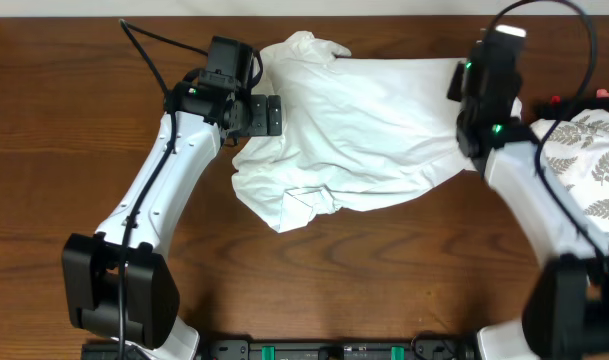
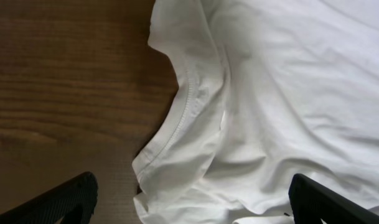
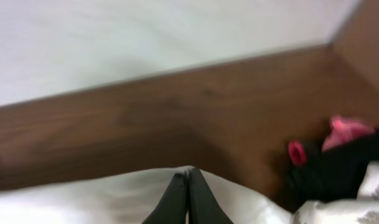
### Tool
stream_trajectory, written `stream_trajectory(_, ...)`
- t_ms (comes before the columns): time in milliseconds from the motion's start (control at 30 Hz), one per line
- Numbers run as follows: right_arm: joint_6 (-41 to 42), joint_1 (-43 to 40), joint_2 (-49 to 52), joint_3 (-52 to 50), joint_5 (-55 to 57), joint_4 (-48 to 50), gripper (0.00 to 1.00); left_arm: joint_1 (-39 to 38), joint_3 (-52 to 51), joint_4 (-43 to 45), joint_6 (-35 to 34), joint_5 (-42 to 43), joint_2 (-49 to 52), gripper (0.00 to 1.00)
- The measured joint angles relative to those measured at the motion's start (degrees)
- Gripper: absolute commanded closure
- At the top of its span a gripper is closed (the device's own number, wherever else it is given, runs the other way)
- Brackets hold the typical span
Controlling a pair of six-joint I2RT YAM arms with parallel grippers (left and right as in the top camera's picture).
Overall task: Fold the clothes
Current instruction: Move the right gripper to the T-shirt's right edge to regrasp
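As seen from overhead, the white T-shirt (image 1: 364,130) lies crumpled by the middle of the tabletop's (image 1: 74,120) far edge. The left gripper (image 1: 276,115) sits at its left border, and a leaf-print cloth (image 1: 589,165) lies at the right edge.
Left wrist: jaws spread wide and released, fingers (image 2: 65,199) over the shirt's stitched hem.
Right wrist: right gripper (image 3: 188,186) clenched, pinching white shirt fabric near the far right corner. A pink-and-black item (image 3: 338,149) lies beside it.
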Motion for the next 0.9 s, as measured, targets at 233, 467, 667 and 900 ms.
stream_trajectory(233, 5.73, -8.24, 17.62, 7.82, -6.78, -16.31, 0.01, 0.0, 0.0, -1.01, 0.0, 0.15, 0.0, 0.02)
stream_trajectory(467, 3.04, -8.2, 17.07, 13.84, -10.12, -24.76, 0.01, 0.0, 0.0, -1.22, 0.0, 0.2, 0.0, 0.02)
stream_trajectory(667, 0.63, -6.36, 7.93, 15.61, -15.5, -37.35, 0.11, 0.0, 0.0, -4.9, 0.0, 0.33, 0.0, 0.02)
stream_trajectory(900, -2.08, -4.68, 1.53, 16.44, -21.84, -56.7, 0.16, -0.04, 0.04, -13.94, -0.02, 4.52, 0.0, 0.02)
